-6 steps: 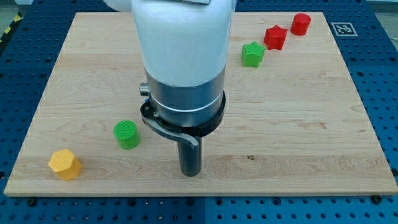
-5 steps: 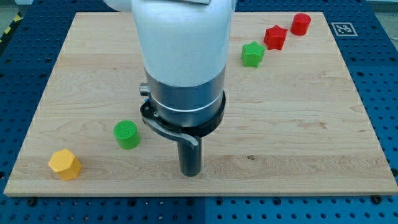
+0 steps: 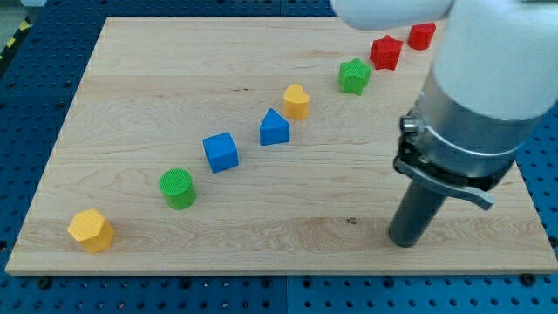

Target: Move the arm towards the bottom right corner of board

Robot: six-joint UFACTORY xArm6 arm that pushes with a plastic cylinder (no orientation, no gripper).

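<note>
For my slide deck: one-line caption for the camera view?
My tip rests near the board's bottom right, clear of the diagonal row of blocks.

A robotics lab bench: a wooden board (image 3: 131, 70) lies on a blue perforated plate (image 3: 26, 96), small printed blocks (image 3: 221, 151) run diagonally left of my tip (image 3: 406, 242), and a fiducial marker (image 3: 481, 40) sits above it.

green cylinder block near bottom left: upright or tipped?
Upright. The green cylinder block shows its round ribbed top face upward, standing on the wooden board.
</note>
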